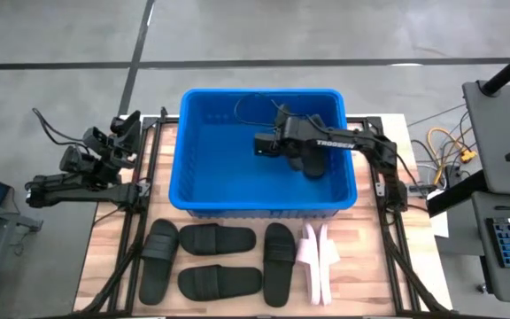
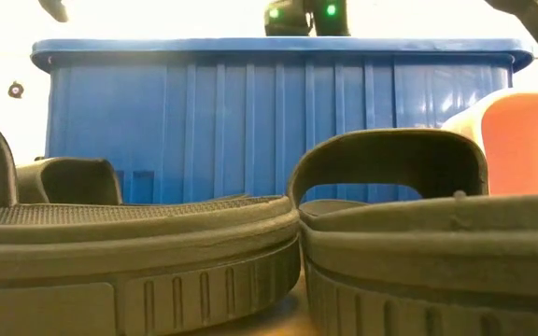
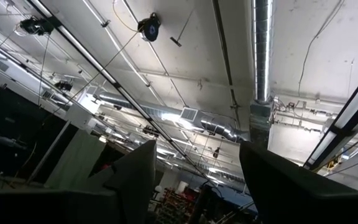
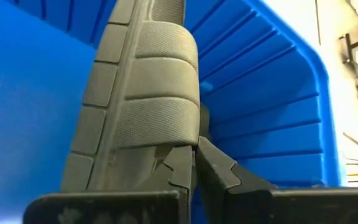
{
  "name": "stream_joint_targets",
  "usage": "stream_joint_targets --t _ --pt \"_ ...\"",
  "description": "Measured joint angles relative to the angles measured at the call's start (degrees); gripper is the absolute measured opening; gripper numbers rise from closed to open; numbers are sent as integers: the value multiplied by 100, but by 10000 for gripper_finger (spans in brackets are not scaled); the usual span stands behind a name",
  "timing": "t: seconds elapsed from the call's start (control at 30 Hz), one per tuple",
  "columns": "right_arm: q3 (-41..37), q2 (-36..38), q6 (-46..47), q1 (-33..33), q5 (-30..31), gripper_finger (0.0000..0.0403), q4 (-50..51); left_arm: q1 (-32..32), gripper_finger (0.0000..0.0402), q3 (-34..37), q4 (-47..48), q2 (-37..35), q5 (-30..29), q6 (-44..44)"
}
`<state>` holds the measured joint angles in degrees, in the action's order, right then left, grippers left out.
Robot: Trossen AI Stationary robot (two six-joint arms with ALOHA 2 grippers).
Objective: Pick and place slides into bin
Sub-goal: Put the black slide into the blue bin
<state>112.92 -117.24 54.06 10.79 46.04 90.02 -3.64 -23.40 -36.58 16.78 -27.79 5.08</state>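
Note:
The blue bin [image 1: 237, 173] stands at the table's middle, far side, and fills the low view as a blue ribbed wall [image 2: 278, 121]. My right gripper [image 1: 297, 152] reaches inside it, shut on a black slide [image 1: 313, 165]. Four black slides [image 1: 159, 261] [image 1: 218, 239] [image 1: 220, 282] [image 1: 279, 264] lie flat on their soles in front of the bin. A pale pink pair [image 1: 319, 261] stands on edge beside them. My left gripper [image 3: 197, 186] waits at the table's left edge, open and pointing up at the ceiling. My right gripper [image 4: 194, 168] pinches the near edge of the black slide's textured strap [image 4: 166, 140] between its two fingertips. The fingers slant down into the bin from the table's right side. The slide stretches away from the fingers, sole edge-on, inside the bin; whether its far end touches the floor stays hidden.
The left arm [image 1: 87, 168] is folded beside the bin's left wall. Dark frame rails [image 1: 140, 221] run along both table sides. Cables and equipment [image 1: 450, 151] sit off the table's right edge. In the low view two black slides [image 2: 129, 261] [image 2: 418, 233] lie close to the camera.

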Motion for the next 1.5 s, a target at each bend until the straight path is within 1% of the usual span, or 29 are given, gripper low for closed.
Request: stream_joint_targets --t 0.2,0.37,0.57,0.7,0.87,1.17,1.27,1.33,1.37,1.5 --pt "0 -310 -26 13 21 8 -2 -2 217 0 15 -2 1 0" --pt "0 -664 -14 24 155 8 -1 0 217 0 13 0 0 0" --pt "-7 -1012 -172 37 155 8 -2 -2 217 0 20 -11 0 2" --pt "-13 -1196 -478 62 154 8 -1 0 217 0 15 -39 2 2" --pt "-24 -1323 -618 130 144 8 -8 -2 217 2 18 -47 3 2" --pt "41 -1292 -856 267 -143 12 -57 0 217 2 24 -46 9 2" --pt "78 -1289 -1038 372 -672 33 -93 -2 217 2 24 -46 10 2" --pt "95 -1289 -1064 468 -1104 57 -92 0 217 2 24 -46 11 2" --pt "102 -1289 -1062 507 -1228 71 -93 -2 217 2 24 -46 11 2" --pt "107 -1289 -1062 569 -1287 133 -115 -1 217 2 27 -45 11 4"
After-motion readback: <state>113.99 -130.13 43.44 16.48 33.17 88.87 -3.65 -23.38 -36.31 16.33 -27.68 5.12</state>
